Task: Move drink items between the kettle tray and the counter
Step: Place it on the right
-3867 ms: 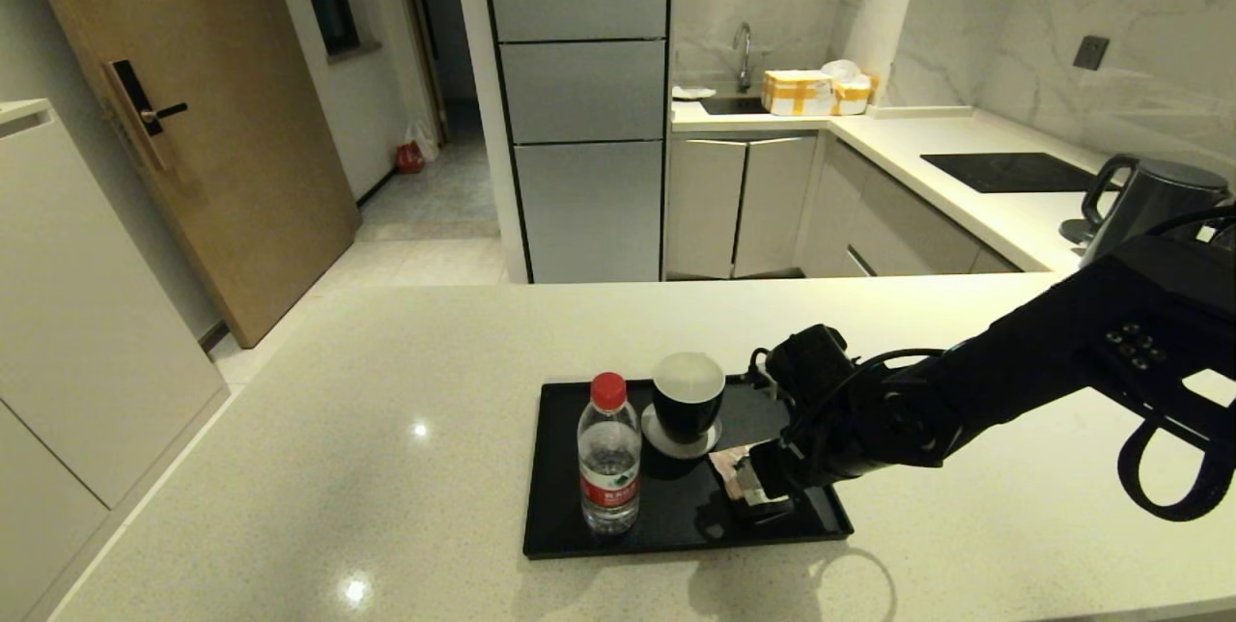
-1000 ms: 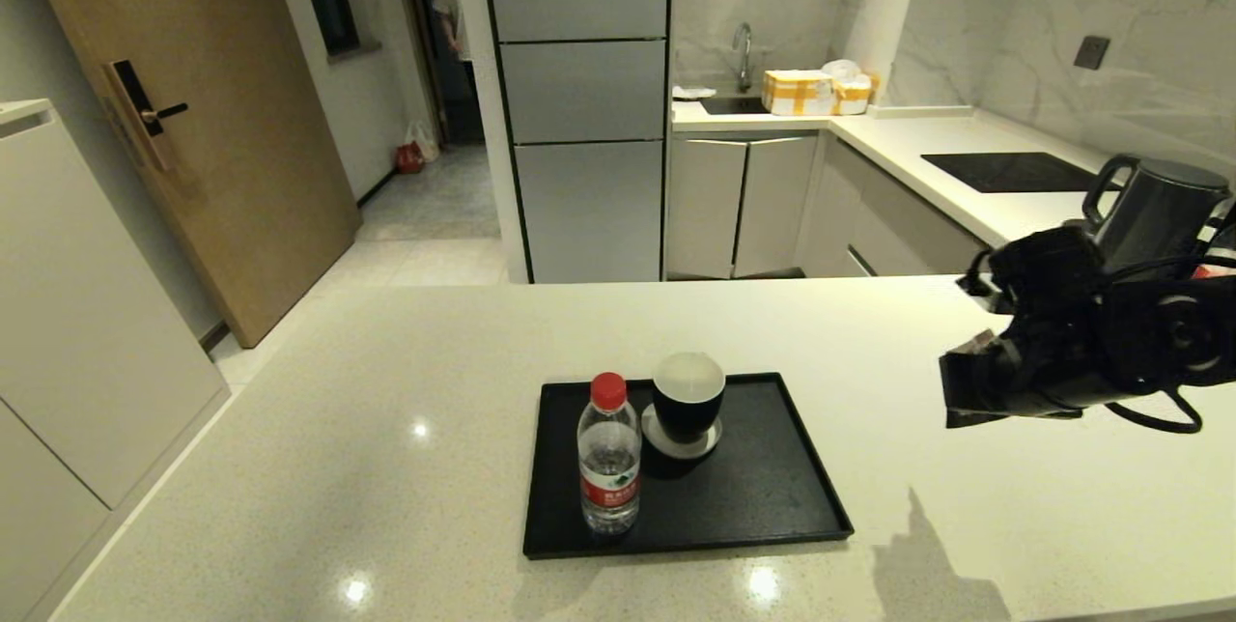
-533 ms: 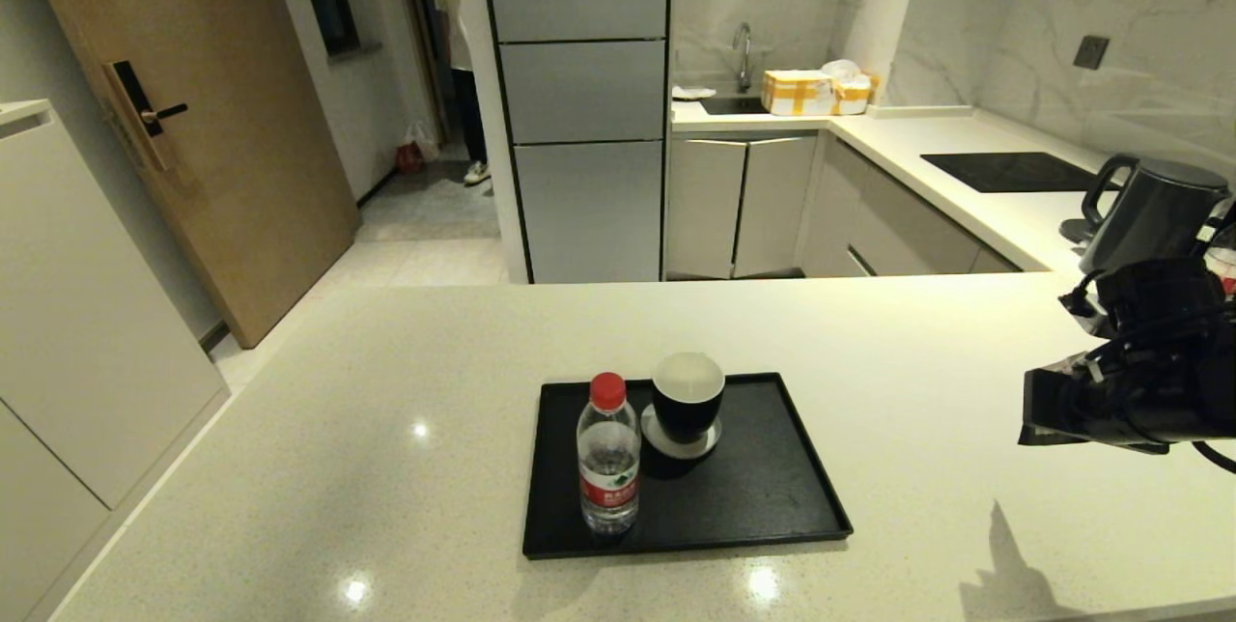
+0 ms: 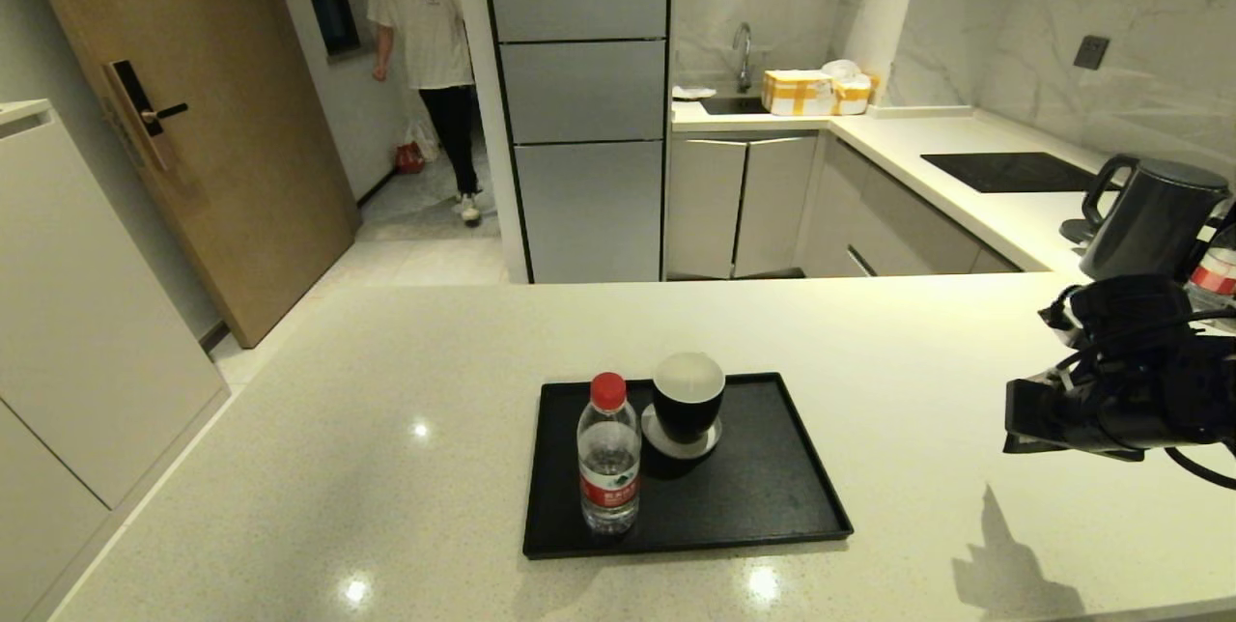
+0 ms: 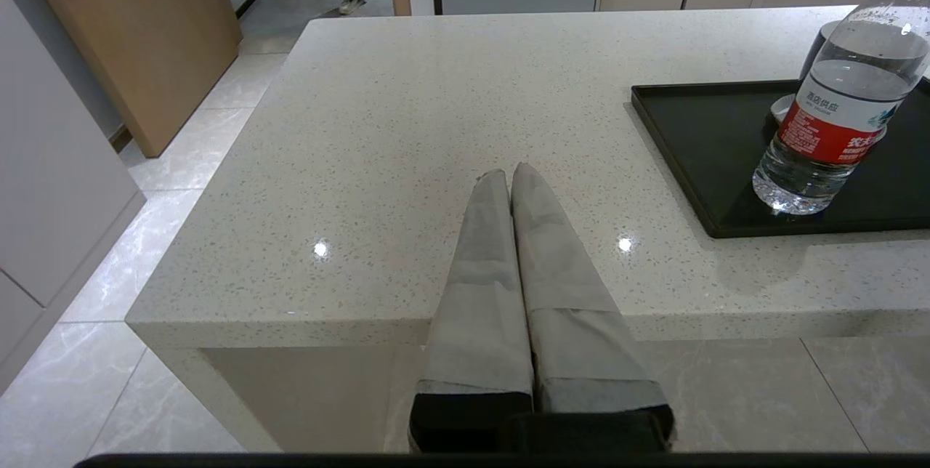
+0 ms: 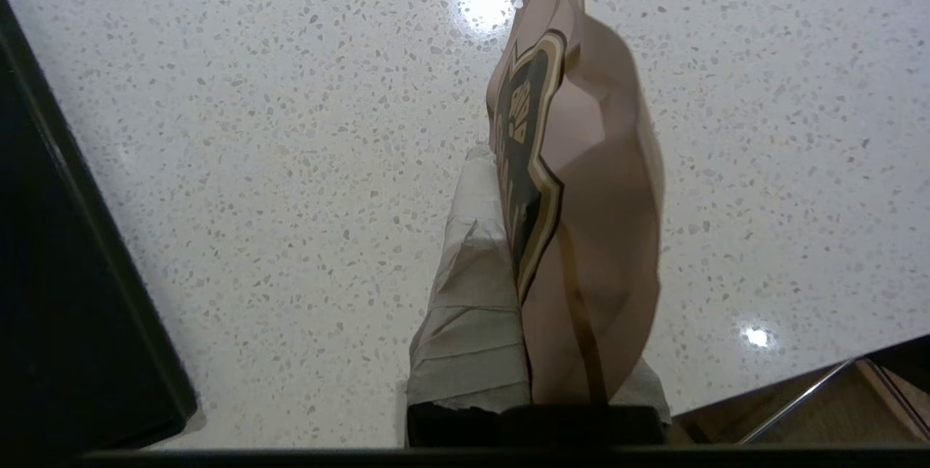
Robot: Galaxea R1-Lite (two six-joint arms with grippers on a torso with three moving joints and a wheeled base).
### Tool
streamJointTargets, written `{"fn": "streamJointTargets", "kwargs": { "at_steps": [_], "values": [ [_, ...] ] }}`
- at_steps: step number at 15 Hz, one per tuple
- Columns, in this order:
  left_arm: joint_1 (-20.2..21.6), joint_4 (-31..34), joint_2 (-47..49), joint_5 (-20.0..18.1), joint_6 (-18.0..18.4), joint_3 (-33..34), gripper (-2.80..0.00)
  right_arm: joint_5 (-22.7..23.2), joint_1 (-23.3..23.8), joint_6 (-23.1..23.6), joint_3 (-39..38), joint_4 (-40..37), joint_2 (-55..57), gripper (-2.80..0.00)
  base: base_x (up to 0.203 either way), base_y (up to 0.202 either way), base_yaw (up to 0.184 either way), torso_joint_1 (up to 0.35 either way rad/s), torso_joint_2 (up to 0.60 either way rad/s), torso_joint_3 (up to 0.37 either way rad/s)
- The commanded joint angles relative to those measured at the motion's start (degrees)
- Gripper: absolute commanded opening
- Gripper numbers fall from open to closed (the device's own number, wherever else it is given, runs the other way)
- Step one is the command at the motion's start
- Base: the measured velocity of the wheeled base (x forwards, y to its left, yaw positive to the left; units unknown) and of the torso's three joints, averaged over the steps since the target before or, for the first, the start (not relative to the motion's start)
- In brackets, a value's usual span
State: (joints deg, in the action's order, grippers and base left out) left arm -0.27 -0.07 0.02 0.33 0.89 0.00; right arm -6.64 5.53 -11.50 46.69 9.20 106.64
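The small water bottle (image 4: 609, 463) with red cap and label stands at the front left of the black kettle tray (image 4: 763, 496); the left wrist view shows the bottle (image 5: 835, 112) and tray (image 5: 697, 148) too. My right gripper (image 4: 1024, 424) hangs above the cream counter (image 4: 386, 429), well right of the tray. It is shut on the pink-beige tea sachet (image 6: 588, 184), held on edge above the speckled counter (image 6: 290, 126); the head view hides the sachet. My left gripper (image 5: 510, 174) is shut and empty, parked over the counter's front edge, left of the tray.
A black cup on a grey coaster (image 4: 688, 395) stands on the tray behind the bottle. At the far right are a dark kettle (image 4: 1149, 216), another red-labelled bottle (image 4: 1215, 274) and the black cooktop (image 4: 1009, 171). A person (image 4: 425, 42) stands in the doorway.
My right gripper lifted the sachet off the tray and carried it right over the counter, then sank slightly in the last half second. A person has walked into the doorway.
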Motion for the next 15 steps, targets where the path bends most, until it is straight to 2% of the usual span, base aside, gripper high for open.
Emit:
{"fn": "streamJointTargets", "kwargs": {
  "at_steps": [1, 15],
  "values": [
    [0.0, -0.01, -0.11, 0.02, -0.01, 0.09, -2.8, -0.13, 0.0, -0.02, 0.15, 0.79, 2.81, -2.8, 0.0, 0.0, 0.0, 0.0, 0.0, 0.0],
    [0.0, -0.01, -0.11, 0.02, -0.01, 0.03, -2.8, -0.39, 0.0, -0.19, 1.16, 2.83, 5.59, -2.8, 0.0, 0.0, 0.0, 0.0, 0.0, 0.0]
  ]
}}
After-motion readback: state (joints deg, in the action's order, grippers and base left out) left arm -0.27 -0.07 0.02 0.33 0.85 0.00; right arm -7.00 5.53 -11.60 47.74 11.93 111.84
